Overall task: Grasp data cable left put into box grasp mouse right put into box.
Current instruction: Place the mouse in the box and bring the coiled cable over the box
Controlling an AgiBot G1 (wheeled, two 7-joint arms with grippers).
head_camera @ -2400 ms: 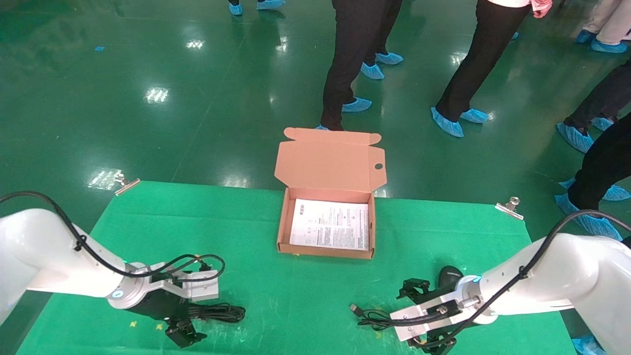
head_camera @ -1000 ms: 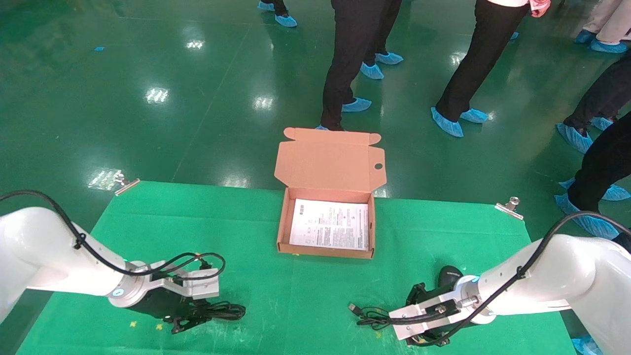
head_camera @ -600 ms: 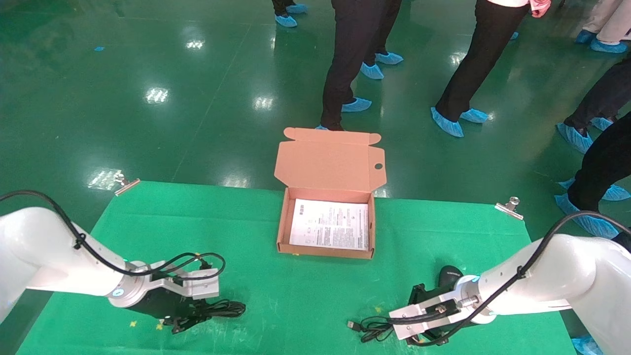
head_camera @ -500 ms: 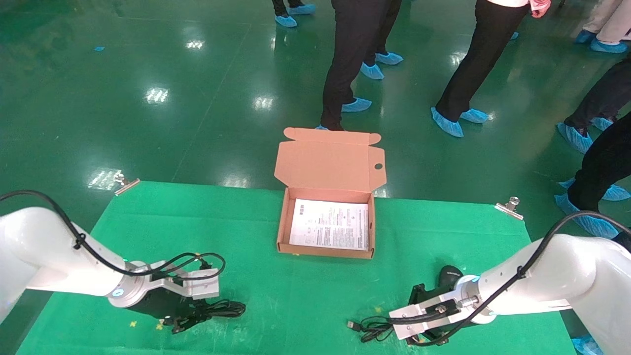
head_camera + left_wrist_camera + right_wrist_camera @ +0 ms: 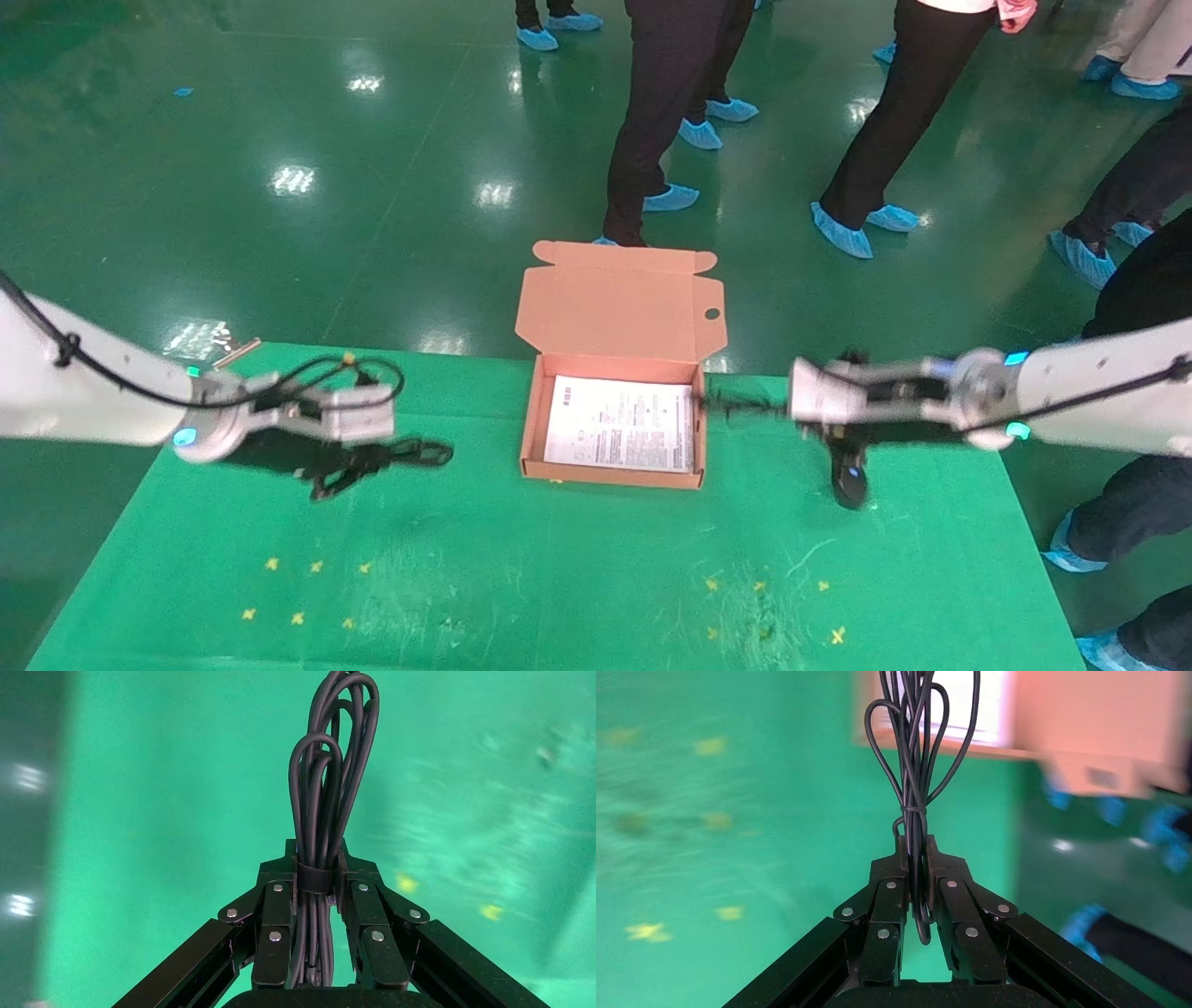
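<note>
Change since earlier frames: I have both arms up off the near edge of the green mat (image 5: 559, 578) and carried toward the box (image 5: 615, 475); the pick stage looks complete and both placements remain.
Left gripper (image 5: 346, 473): clenched on the data cable (image 5: 410, 454), held in the air left of the box, well apart from it.
Right gripper (image 5: 745, 406): clenched on the mouse's thin cord (image 5: 916, 755), not on the mouse body; it sits just beside the box's right wall.
Mouse (image 5: 849, 485): dangling by its cord below the right arm, over the mat, outside the box (I judge it may swing or snag on the wall during lowering).
Box: open, lid standing, white printed sheet (image 5: 619, 433) inside, no cable or mouse in it yet.
Left wrist view only: the pads (image 5: 275, 934) squeeze the bundle at its binding strap (image 5: 313, 880), loops projecting forward.
Right wrist view only: cord loops pinched between the fingers (image 5: 880, 931); the mouse is out of that view.
</note>
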